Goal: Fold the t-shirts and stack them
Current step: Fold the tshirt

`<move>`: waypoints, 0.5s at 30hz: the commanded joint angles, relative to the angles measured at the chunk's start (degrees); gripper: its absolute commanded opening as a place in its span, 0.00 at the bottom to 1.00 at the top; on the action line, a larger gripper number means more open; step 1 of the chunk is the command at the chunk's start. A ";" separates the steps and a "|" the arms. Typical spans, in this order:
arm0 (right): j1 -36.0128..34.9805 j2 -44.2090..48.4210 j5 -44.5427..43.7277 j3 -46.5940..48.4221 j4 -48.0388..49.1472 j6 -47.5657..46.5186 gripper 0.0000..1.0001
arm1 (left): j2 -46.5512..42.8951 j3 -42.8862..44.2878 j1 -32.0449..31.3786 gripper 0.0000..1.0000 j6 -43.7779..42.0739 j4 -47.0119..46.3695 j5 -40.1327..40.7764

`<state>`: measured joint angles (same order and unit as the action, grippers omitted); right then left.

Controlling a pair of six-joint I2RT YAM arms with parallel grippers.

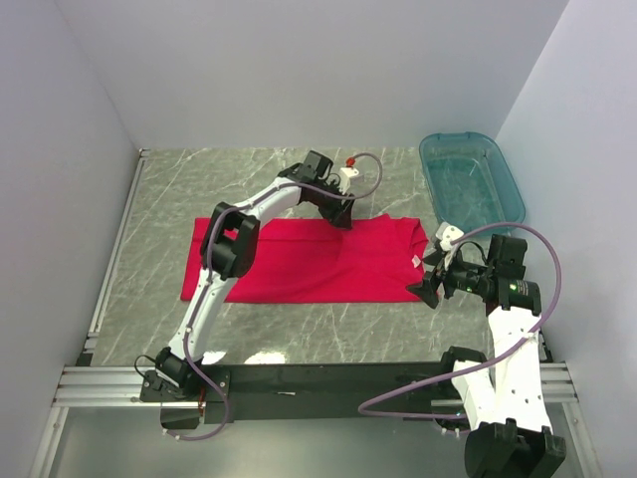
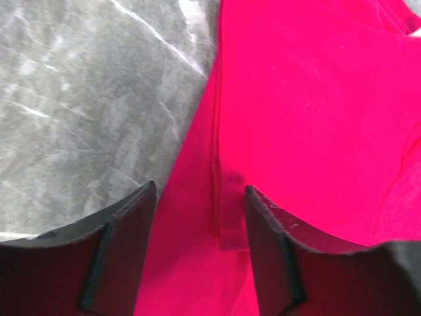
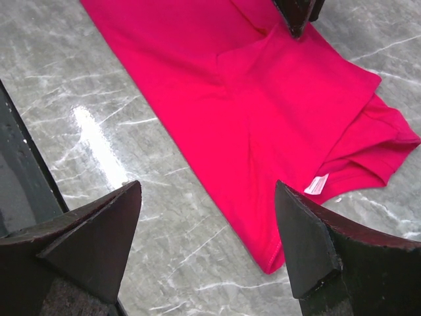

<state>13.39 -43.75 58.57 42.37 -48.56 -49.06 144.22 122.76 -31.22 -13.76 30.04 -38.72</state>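
Just at collar of red t-shirt [image 1: 318,269], small white label [image 3: 316,184], writing unreadable

Plain white walls [image 1: 299,70] enclose grey marble-patterned tabletop [image 1: 328,329] on three sides; aluminium rail [image 1: 114,254] along left edge, translucent teal bin [image 1: 471,179] at far right corner, bright glare patch [image 3: 99,145] on surface

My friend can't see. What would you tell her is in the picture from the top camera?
A red t-shirt lies in a long strip on a grey marble table. The left claw is down at its far edge; the right claw hangs open near its right end. A clear blue bin sits in the far right corner.
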 commanded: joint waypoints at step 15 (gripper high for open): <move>0.06 0.51 0.85 0.35 2.24 1.16 0.88 | -0.35 1.25 -1.04 0.00 4.26 -0.68 16.29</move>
<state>13.39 -43.72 58.54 42.37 -47.53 -48.07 144.18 122.56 -32.75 -11.75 30.20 -31.44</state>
